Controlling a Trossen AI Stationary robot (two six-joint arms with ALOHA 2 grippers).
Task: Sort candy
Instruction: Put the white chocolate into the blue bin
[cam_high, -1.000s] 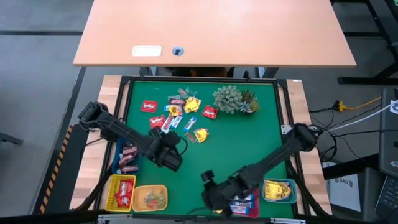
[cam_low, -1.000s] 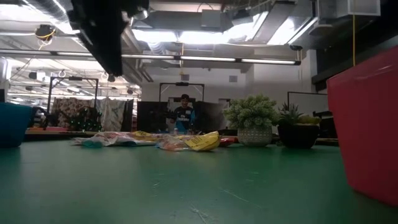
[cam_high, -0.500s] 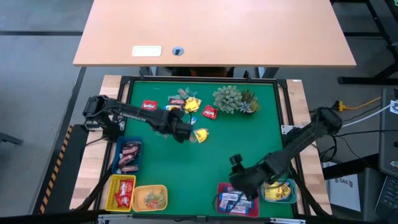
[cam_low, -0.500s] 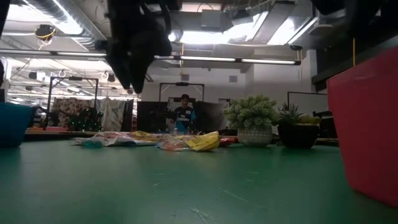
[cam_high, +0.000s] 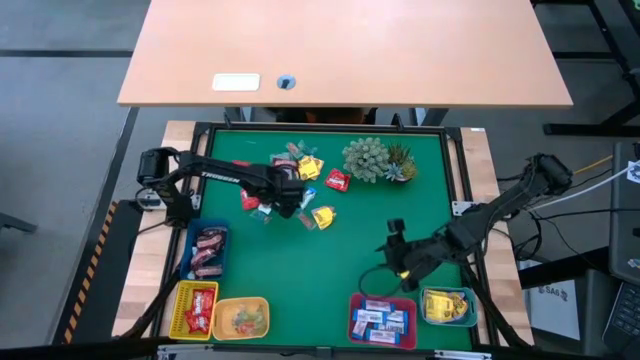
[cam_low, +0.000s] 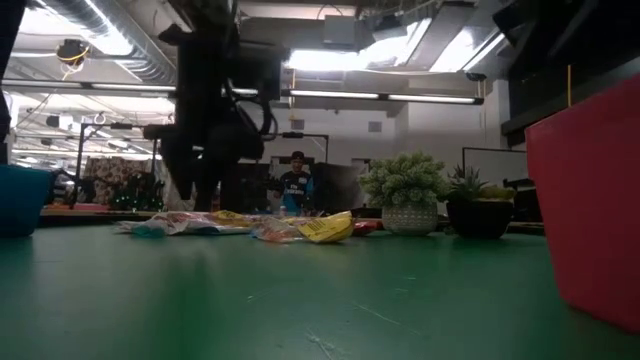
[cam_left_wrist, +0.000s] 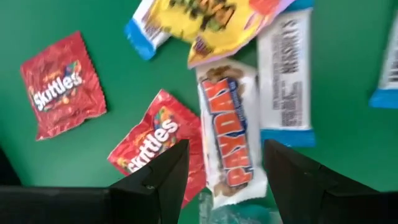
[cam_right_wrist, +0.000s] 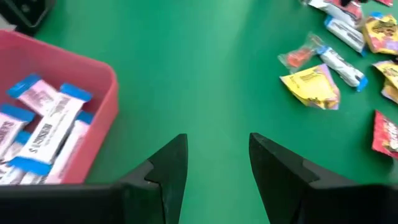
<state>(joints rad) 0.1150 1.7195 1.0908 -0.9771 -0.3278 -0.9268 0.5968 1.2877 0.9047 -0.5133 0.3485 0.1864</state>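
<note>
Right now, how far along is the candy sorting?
Partly done. Five trays already hold sorted candy: the blue tray, yellow basket, orange tray, red tray of blue-and-white bars, and the tray of yellow packs. In hand: the left pincer, open, hovers over a PayDay bar; the right pincer is open and empty. Left: the loose pile near the plant.

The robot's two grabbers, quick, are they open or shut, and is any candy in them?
Left gripper: open, holding nothing, over the PayDay bar in the candy pile.
Right gripper: open and empty, above bare green mat beside the red tray.
</note>
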